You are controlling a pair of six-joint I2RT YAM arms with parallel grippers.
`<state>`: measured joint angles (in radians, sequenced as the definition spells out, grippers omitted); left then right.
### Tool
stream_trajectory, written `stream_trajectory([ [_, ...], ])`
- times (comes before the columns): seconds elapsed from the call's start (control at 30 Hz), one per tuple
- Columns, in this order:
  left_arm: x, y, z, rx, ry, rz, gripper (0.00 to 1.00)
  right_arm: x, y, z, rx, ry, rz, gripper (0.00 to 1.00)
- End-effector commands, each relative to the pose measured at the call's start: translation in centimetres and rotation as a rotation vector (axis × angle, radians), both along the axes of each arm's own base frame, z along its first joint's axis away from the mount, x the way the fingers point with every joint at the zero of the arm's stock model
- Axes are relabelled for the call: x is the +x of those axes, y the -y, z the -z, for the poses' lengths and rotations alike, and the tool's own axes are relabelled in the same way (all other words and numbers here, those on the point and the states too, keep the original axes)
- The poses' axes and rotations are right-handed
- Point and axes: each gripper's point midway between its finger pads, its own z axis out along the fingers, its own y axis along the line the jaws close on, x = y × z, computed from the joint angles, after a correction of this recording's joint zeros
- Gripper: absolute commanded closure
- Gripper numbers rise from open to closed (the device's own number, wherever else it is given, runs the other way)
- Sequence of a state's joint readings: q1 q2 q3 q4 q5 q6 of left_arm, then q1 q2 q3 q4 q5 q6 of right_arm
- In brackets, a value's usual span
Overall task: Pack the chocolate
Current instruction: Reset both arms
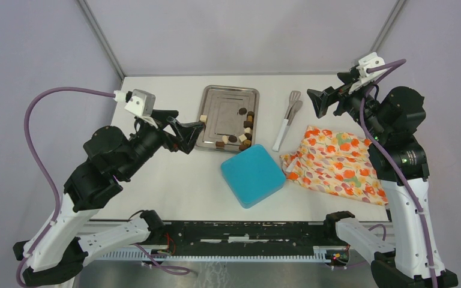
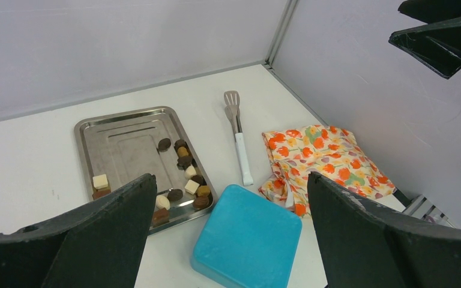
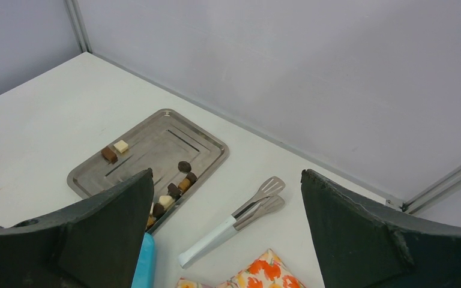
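Top external view: chocolates [image 1: 243, 133] lie loose on the tray [image 1: 216, 114] at the tabletop's far edge, beside tongs [image 1: 287, 120] and a closed blue box [image 1: 253, 174]. Left end effector [image 1: 195, 127] and right end effector [image 1: 313, 102] both hover spread, empty. Packing looks pending; the box would need opening.

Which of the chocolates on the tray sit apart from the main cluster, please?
The pale square and the brown piece beside it, at the tray's left edge. The other chocolates bunch along the right edge and near corner.
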<state>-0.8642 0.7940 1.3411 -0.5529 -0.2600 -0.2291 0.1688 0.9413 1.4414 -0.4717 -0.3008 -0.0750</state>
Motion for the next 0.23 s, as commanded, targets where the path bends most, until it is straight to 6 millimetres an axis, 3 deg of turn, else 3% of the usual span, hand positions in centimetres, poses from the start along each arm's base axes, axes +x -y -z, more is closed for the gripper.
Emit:
stream_trajectory([
  [0.0,0.08,0.01,-0.18,0.018,0.023,0.005,0.00,0.06,0.53,-0.82,0.021,0.029,0.030,0.02],
  [0.2,0.08,0.16,-0.15,0.019,0.022,0.011,0.00,-0.13,0.14,-0.77,0.010,0.033,0.002,0.02],
])
